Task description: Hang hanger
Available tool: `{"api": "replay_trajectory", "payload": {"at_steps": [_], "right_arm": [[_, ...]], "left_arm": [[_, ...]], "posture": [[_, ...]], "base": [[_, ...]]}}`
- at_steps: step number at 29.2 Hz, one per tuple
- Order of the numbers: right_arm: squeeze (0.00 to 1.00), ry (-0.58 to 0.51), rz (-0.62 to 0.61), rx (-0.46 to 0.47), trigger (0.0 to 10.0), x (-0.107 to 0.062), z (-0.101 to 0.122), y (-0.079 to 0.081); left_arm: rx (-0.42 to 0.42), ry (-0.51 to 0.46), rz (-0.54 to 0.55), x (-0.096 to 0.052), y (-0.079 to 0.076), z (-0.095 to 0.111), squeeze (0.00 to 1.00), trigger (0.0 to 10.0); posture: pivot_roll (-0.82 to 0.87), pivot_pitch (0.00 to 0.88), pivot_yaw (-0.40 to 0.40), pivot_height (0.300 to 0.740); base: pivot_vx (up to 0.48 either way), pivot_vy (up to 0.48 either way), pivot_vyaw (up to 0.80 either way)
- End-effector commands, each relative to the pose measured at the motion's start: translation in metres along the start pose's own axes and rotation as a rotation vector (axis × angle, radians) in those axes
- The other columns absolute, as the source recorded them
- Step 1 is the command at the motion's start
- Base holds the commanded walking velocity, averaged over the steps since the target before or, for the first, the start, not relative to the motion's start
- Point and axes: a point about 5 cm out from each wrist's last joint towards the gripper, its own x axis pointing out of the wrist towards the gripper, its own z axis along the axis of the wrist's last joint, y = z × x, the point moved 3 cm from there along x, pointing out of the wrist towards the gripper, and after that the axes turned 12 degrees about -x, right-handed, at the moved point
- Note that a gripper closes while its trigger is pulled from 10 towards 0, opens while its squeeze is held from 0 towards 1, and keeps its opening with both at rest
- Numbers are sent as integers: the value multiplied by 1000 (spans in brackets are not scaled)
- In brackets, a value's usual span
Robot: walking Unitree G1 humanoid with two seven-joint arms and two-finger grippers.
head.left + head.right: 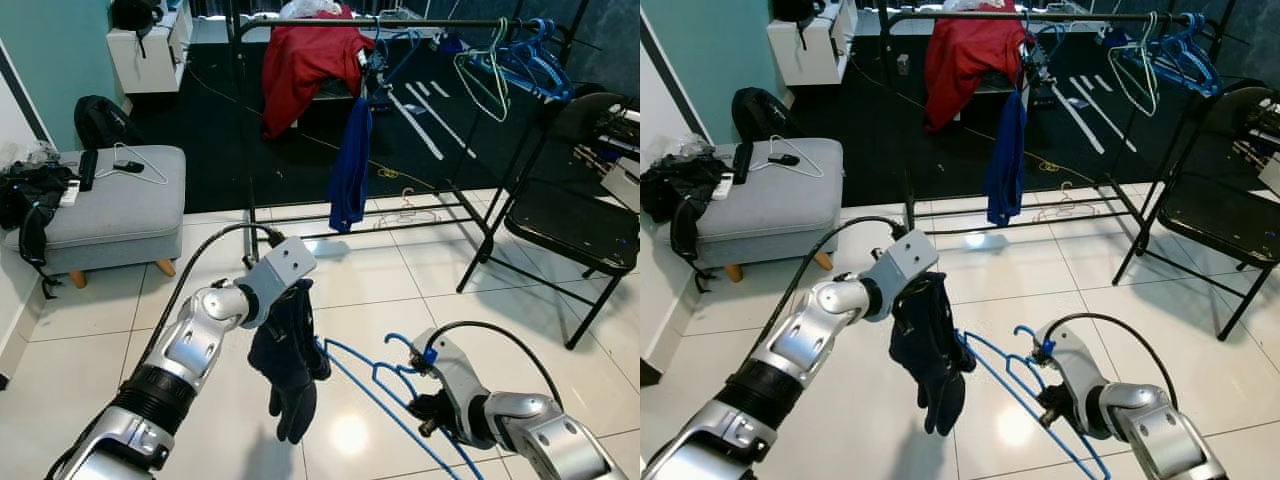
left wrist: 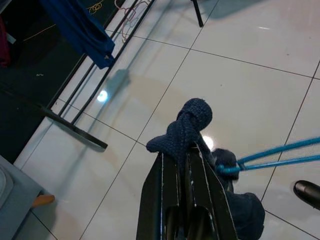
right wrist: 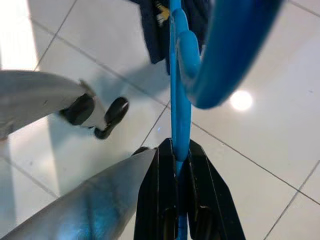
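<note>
A blue plastic hanger [image 1: 368, 373] is held low over the tiled floor, and my right gripper [image 1: 428, 408] is shut on it near its hook; the right wrist view has the fingers [image 3: 162, 165] clamped on the blue bar. A dark navy knit garment [image 1: 290, 360] dangles from my left gripper [image 1: 298, 292], which is shut on its top edge [image 2: 187, 125]. One arm of the hanger reaches into the garment's side. The black clothes rack [image 1: 400, 22] stands a few steps ahead.
On the rack rail hang a blue garment [image 1: 350, 165] and several hangers [image 1: 520, 60]. A black folding chair [image 1: 575, 225] stands at right, a grey ottoman [image 1: 120, 205] at left. Another hanger [image 1: 405, 212] lies under the rack.
</note>
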Motion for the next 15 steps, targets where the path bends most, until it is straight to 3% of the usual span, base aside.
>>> {"api": "replay_trajectory", "payload": {"at_steps": [1,15], "right_arm": [[0,10,44,-8,10000,-1,-1,9],[0,-2,52,-26,10000,-2,5,9]], "left_arm": [[2,4,-16,2,-4,1,0,10000],[5,4,-17,2,-5,1,0,10000]], "posture": [[-59,76,2,740],[-59,62,-2,740]], "base": [[0,0,0],[0,0,0]]}}
